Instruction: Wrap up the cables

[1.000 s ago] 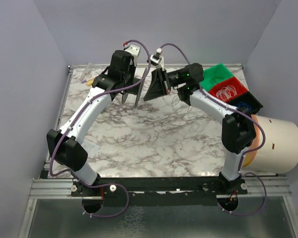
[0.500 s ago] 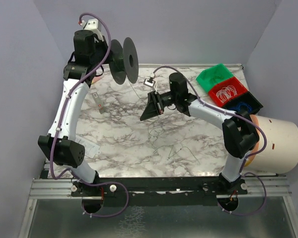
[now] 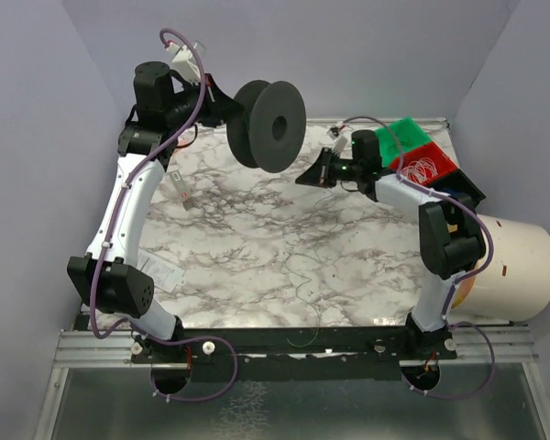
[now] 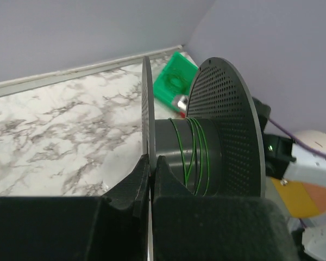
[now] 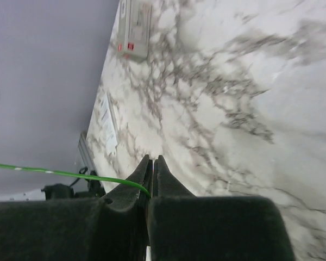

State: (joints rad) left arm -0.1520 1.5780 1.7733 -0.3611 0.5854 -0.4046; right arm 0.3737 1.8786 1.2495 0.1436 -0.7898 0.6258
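While my left arm stands high at eleven o'clock, my left gripper (image 4: pixel 151 163) is clenched on the spool (image 3: pixel 268 126). One thin flange is nipped between the fingers, and the spool hangs in the air over the table's (image 3: pixel 229 247) twelve o'clock edge. Round its hub run a few turns of green cable (image 4: pixel 198 155), some straight, some crossing.

On to the middle: a loose pale strand (image 3: pixel 298 275) curls on the marble toward six o'clock, running up to my right gripper.

Over to the right now: my right gripper (image 5: pixel 152 160) is squeezed tight on the green cable. It comes in from nine o'clock in the wrist view and slips between the fingers just below the tips. From above, that gripper sits low at one o'clock, pointing toward the spool.

Past it, at two o'clock, whitish coils (image 3: pixel 417 169) lie in the red bin (image 3: pixel 447 163), with the green bin (image 3: pixel 399 137) just behind. A white bucket (image 3: pixel 518 266) stands off the table at three o'clock.
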